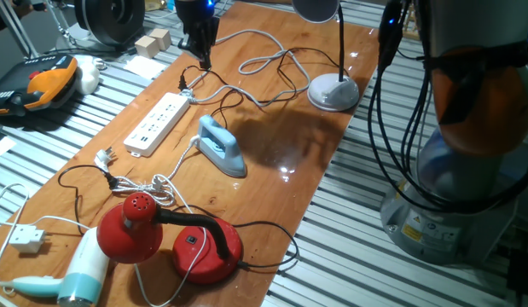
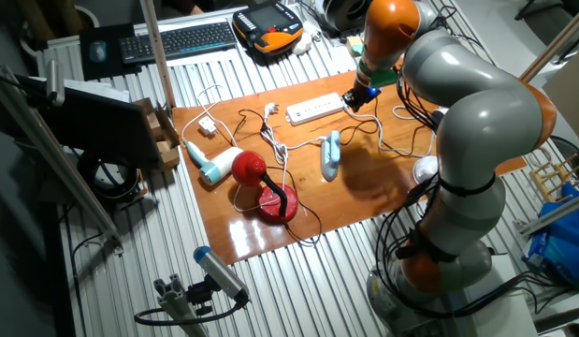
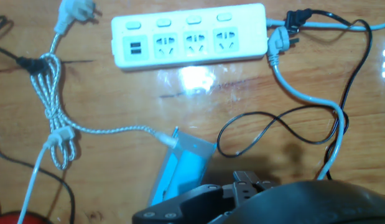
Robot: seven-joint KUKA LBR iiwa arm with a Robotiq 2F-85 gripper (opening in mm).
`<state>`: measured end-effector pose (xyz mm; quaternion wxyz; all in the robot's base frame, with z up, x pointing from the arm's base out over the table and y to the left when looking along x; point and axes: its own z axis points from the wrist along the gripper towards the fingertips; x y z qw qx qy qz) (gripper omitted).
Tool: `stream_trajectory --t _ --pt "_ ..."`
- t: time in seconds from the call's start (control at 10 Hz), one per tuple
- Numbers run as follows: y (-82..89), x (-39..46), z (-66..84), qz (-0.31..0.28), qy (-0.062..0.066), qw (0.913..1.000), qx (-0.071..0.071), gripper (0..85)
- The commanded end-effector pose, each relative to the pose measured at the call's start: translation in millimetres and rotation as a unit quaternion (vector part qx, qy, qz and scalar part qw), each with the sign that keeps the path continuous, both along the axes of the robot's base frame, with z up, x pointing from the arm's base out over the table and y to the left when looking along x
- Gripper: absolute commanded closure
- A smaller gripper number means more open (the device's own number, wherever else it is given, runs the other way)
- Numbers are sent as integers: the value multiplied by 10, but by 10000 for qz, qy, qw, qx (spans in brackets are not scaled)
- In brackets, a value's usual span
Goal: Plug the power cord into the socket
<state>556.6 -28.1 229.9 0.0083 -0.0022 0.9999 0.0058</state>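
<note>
Power cord (image 3: 341, 118): a thin black line, it ran across the wooden table (image 1: 332, 145) and ended in a small black plug (image 3: 296, 18) that lay just off the short end of the socket strip (image 3: 189, 34). The plug touched no outlet. A pale grey plug (image 3: 280, 41) lay right beside it, its grey cable (image 3: 304, 93) curving away over the wood.

The socket strip was long, flat and white, lying flat on the table with its row of outlets facing up. In one fixed view it (image 1: 158, 123) sat near the table's left edge, with a light-blue iron (image 1: 219, 145) just beside it on the right. A grey lamp base (image 1: 333, 92) stood well apart, toward the far corner. Nearer the camera were a red lamp (image 1: 161, 234) and a hair dryer (image 1: 80, 275).

The claw (image 1: 198, 43) hung above the far end of the strip, over the spot where the cords met. Its fingers were together; nothing showed between them.
</note>
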Motion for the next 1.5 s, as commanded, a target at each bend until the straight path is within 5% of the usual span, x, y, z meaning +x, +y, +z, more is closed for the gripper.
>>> stream_trajectory --t 0.0,0.2,0.5,1.0,1.3,1.4 --pt "19 25 -28 -43 -18 10000 35 850" --pt "97 97 -66 -166 -103 9998 -83 850" --pt "107 147 -92 -304 -132 9994 -48 850" --pt "-143 301 -108 -43 -80 9999 -49 850" --pt "-157 304 -106 -181 -10 9998 -39 850" --pt "-157 304 -106 -195 55 9997 98 850"
